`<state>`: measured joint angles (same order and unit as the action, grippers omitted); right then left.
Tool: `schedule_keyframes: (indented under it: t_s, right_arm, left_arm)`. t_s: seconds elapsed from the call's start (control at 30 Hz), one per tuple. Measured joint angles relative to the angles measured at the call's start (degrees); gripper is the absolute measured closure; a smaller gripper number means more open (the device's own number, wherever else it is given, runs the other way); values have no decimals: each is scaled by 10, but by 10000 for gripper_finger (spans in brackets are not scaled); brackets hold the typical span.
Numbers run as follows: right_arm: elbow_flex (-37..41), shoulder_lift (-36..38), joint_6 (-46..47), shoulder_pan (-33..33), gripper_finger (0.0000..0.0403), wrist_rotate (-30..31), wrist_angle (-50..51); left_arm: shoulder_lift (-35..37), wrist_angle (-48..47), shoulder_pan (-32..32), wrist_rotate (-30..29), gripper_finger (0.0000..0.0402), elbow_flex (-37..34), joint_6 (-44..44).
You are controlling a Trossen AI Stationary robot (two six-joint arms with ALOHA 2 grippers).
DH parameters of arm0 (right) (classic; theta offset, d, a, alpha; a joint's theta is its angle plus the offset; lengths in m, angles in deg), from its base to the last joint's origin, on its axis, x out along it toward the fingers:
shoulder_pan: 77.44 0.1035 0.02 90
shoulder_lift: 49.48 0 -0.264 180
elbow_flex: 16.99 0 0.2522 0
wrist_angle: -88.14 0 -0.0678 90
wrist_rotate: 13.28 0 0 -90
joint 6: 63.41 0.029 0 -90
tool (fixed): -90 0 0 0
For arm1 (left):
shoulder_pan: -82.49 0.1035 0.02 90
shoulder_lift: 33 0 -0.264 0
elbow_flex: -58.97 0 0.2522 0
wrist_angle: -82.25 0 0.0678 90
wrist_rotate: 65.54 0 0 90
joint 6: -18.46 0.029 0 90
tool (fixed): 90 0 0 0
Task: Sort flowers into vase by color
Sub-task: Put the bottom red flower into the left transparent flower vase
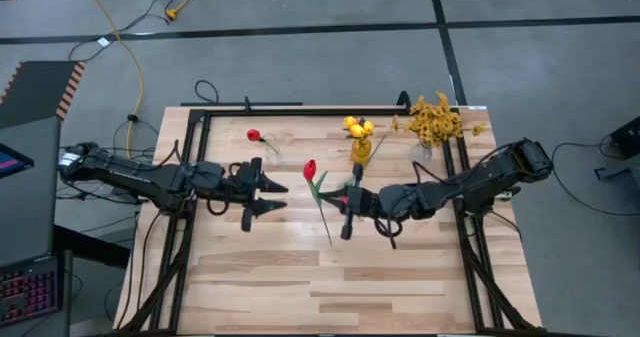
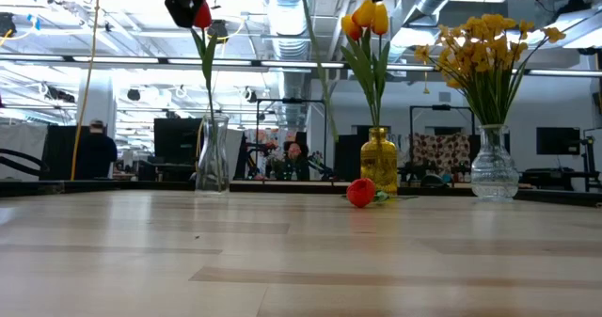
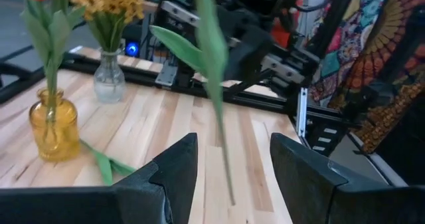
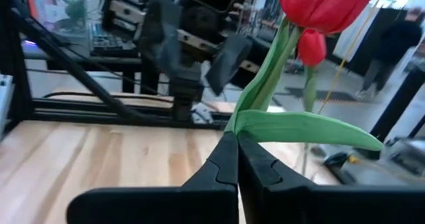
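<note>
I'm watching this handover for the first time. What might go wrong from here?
The right end effector pinches the red tulip by its thin stem only, so it may swivel or slip. The stem's lower end hangs free before the open left end effector, which may close beside it. Another red tulip lies on the table near the right arm and could be knocked.

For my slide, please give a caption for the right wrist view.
Right tool shut on a red tulip's stem, facing the open left tool.
</note>
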<state>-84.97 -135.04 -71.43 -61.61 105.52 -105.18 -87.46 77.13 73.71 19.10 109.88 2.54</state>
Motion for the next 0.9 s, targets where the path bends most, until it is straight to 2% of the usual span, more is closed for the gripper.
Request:
schedule_keyframes:
  t_s: [0.27,0.47,0.63,0.9]
  right_arm:
    - [0,0,-46,-19,379,-1,-47]
    - [0,0,-47,-29,379,-4,-52]
    - [0,0,-51,-26,379,-4,-52]
    - [0,0,-77,-19,379,-5,-56]
  left_arm:
    - [-23,30,-25,-69,226,0,28]
    - [-101,142,-27,-75,226,0,57]
    - [-162,203,-27,-115,226,0,58]
    - [-225,304,-26,-118,226,0,59]
